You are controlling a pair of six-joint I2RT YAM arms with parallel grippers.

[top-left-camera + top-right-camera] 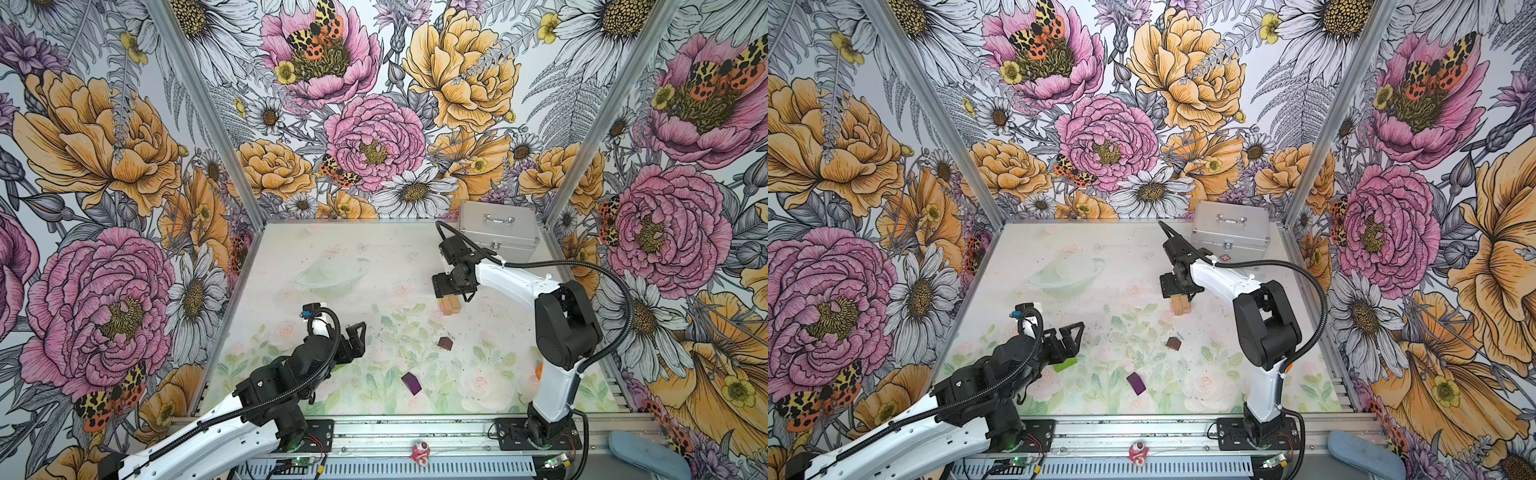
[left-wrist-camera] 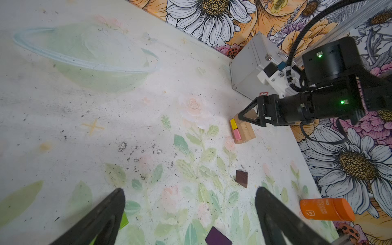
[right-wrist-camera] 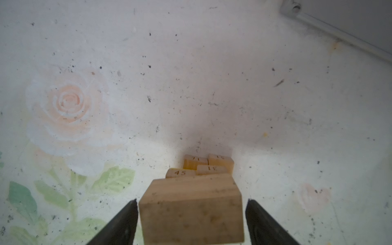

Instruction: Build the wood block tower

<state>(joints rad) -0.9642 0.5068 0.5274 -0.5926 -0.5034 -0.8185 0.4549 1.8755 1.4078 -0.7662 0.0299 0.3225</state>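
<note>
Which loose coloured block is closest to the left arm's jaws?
The lime-green block: it lies right beside the left jaws, partly tucked under them. The purple block and the dark-brown block lie farther off.

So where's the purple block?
In both top views the purple block lies on the table, front middle, nearer the camera than the brown block.

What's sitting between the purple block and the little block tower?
A dark-brown block lies between the purple block and the tower, touching neither. It shows in both top views.
</note>
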